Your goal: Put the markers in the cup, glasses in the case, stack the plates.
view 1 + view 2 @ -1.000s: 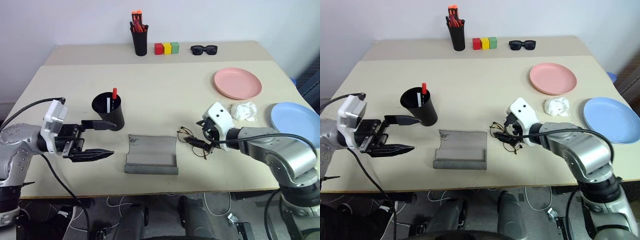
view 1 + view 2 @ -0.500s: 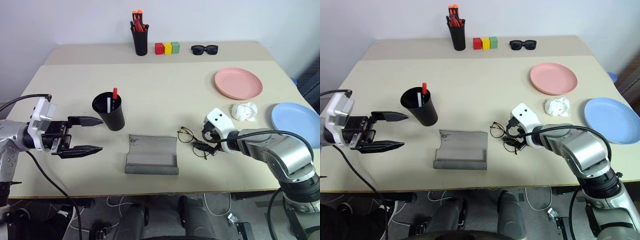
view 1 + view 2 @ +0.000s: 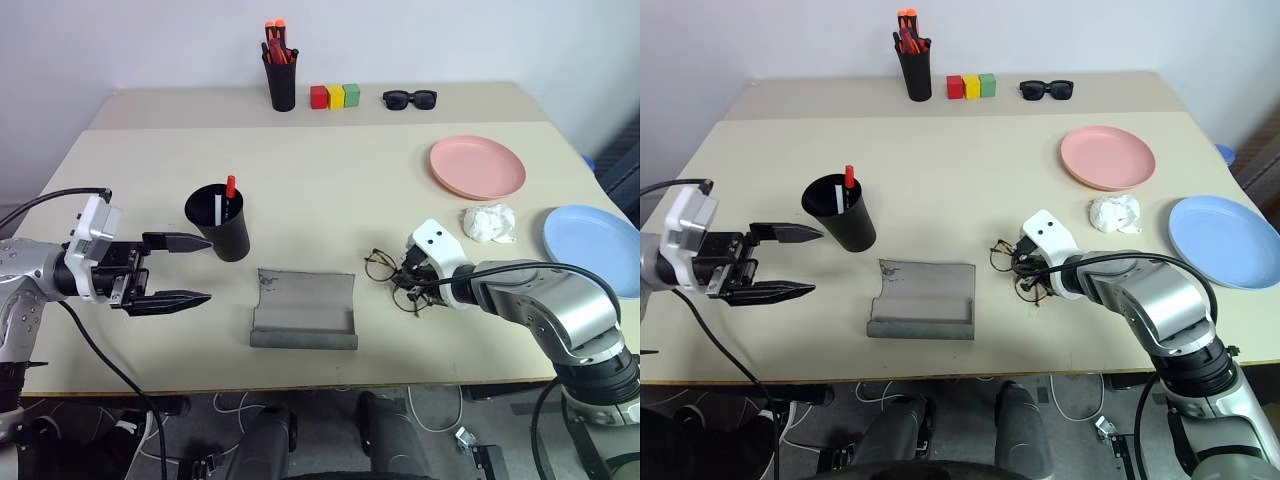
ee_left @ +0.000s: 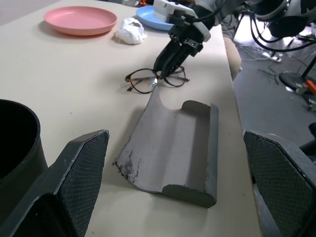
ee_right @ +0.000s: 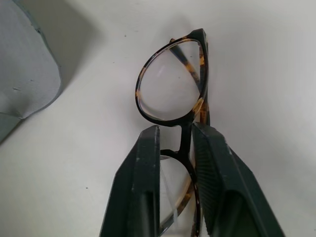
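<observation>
Glasses [image 3: 392, 277]: on the table [image 3: 330, 190], toward its front edge and right of the middle, just beside the right end of the case; frame dark and mottled brown, lenses clear.
Right gripper [image 5: 177, 143]: fingers pressed together on the bridge of the glasses, one lens ahead of the fingertips, the other between the fingers.
Case [image 3: 304, 309]: grey, lying open near the front edge at the middle, its lining facing up.
Cup [image 3: 219, 222]: black, upright, left of the middle, behind the left end of the case.
Markers [image 3: 224, 202]: both standing in the cup, the red cap rising above the rim, the white one beside it.
Left gripper [image 3: 186, 269]: fingers spread wide and empty, near the front-left corner, tips pointing right, the upper tip just beside the cup.
Pink plate [image 3: 477, 166]: right half, toward the back edge.
Blue plate [image 3: 595, 238]: at the right edge, a little apart from the pink one.
Crumpled white paper [image 3: 487, 221]: between the two plates.
</observation>
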You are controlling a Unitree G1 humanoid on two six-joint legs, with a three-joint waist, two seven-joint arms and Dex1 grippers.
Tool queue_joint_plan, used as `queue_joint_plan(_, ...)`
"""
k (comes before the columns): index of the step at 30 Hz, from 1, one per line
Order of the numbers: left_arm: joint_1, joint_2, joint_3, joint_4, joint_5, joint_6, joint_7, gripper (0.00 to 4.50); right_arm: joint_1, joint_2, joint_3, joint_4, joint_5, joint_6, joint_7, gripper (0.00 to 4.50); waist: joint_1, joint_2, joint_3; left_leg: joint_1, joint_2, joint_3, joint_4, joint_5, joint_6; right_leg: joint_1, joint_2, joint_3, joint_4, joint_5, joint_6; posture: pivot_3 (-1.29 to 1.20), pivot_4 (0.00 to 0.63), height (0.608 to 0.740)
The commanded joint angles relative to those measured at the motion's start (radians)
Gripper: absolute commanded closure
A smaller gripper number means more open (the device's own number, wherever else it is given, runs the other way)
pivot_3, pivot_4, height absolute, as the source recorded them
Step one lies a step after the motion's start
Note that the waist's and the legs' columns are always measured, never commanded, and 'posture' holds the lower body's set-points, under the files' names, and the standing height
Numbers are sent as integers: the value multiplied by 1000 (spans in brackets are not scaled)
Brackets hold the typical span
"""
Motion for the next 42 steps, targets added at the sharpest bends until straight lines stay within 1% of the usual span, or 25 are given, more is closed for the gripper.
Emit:
queue_joint_plan(1, -22, 11, 15, -26, -20, 16, 3, 0, -6, -8, 2, -1, -8, -11, 15, 4463, 0, 0, 0, 0, 0, 0, 0, 0, 0, 0, 0, 0, 0, 0, 0, 0, 150, 740)
queue_joint_plan(3, -22, 16, 21, -21, -21, 25, -1, 0, -11, -19, 3, 0, -10, -18, 25, 4463, 0, 0, 0, 0, 0, 0, 0, 0, 0, 0, 0, 0, 0, 0, 0, 0, 150, 740)
queue_joint_plan(6, -2, 48, 41, -2, -34, 60, -39, 0, -29, -26, -9, -5, -7, -34, 43, 4463, -1, 0, 0, 0, 0, 0, 0, 0, 0, 0, 0, 0, 0, 0, 0, 0, 150, 740)
queue_joint_plan(8, 6, 72, 58, 27, -28, 59, -59, 0, -57, -13, -31, -14, 19, -36, 63, 4463, -3, 1, 0, 0, 0, 0, 0, 0, 0, 0, 0, 0, 0, 0, 0, 0, 150, 740)
queue_joint_plan(11, -34, 112, 71, 105, -18, 62, -69, 0, -125, 14, -47, -28, 57, -24, 89, 4463, -6, 1, 1, 0, 1, 0, 0, 0, 0, -1, 1, 0, 1, 0, -1, 0, 150, 740)
queue_joint_plan(13, -25, 165, 77, 208, 6, 16, -87, 0, -175, 46, -93, -33, 98, -7, 96, 4463, -7, 1, 1, -1, 1, 1, -1, 0, 0, -2, 1, 0, 1, 0, 0, 0, 150, 740)
queue_joint_plan(15, -16, 195, 69, 277, 15, -29, -94, 0, -197, 60, -119, -43, 126, 6, 101, 4463, -6, 1, 1, -1, 2, 1, -1, 0, 0, -3, 1, 0, 1, 1, 1, 0, 150, 740)
queue_joint_plan(16, -14, 203, 67, 297, 15, -47, -94, 0, -202, 62, -123, -50, 133, 7, 101, 4463, -5, 1, 1, -1, 2, 1, -2, 0, 1, -3, 1, 0, 1, 1, 1, 0, 150, 740)
queue_joint_plan(19, -35, 202, 75, 318, 7, -62, -94, 0, -234, 140, -173, -74, 199, 5, 93, 4463, 1, 0, 1, -1, 1, 1, -2, -1, 1, -3, 1, 0, 1, 1, 2, 0, 150, 740)
queue_joint_plan(21, -39, 194, 75, 310, 4, -64, -94, 0, -236, 185, -180, -96, 234, 22, 84, 4463, 0, 0, 1, -2, 2, 1, -2, -1, 1, -4, 1, 0, 1, 1, 2, 0, 150, 740)
queue_joint_plan(23, -36, 183, 76, 297, 4, -68, -94, 0, -228, 231, -169, -108, 255, 49, 54, 4463, -1, 0, 1, -2, 2, 1, -2, -1, 1, -4, 1, 0, 1, 1, 2, 0, 150, 740)
queue_joint_plan(27, -40, 162, 85, 273, -5, -49, -94, 0, -183, 308, -97, -145, 276, 56, 15, 4463, -3, 0, 1, -2, 2, 1, -2, -1, 1, -4, 1, 0, 1, 1, 2, 0, 150, 740)
queue_joint_plan(30, -37, 160, 86, 260, -24, -30, -94, 0, -158, 320, -21, -133, 238, 24, -3, 4463, -5, 0, 1, -1, 2, 1, -2, -1, 1, -5, 1, 0, 2, 1, 2, 0, 150, 740)
queue_joint_plan(38, -16, 164, 110, 232, -45, 1, -94, 0, -87, 288, 81, -143, 211, -39, 22, 4463, -6, 1, 1, -1, 2, 1, -2, -1, 1, -5, 1, 0, 2, 1, 2, 0, 150, 740)
queue_joint_plan(42, -8, 160, 116, 223, -46, 7, -94, 0, -75, 235, 154, -141, 165, -108, 68, 4463, -6, 1, 1, -1, 2, 1, -2, -1, 1, -5, 1, 0, 2, 1, 2, 0, 150, 740)
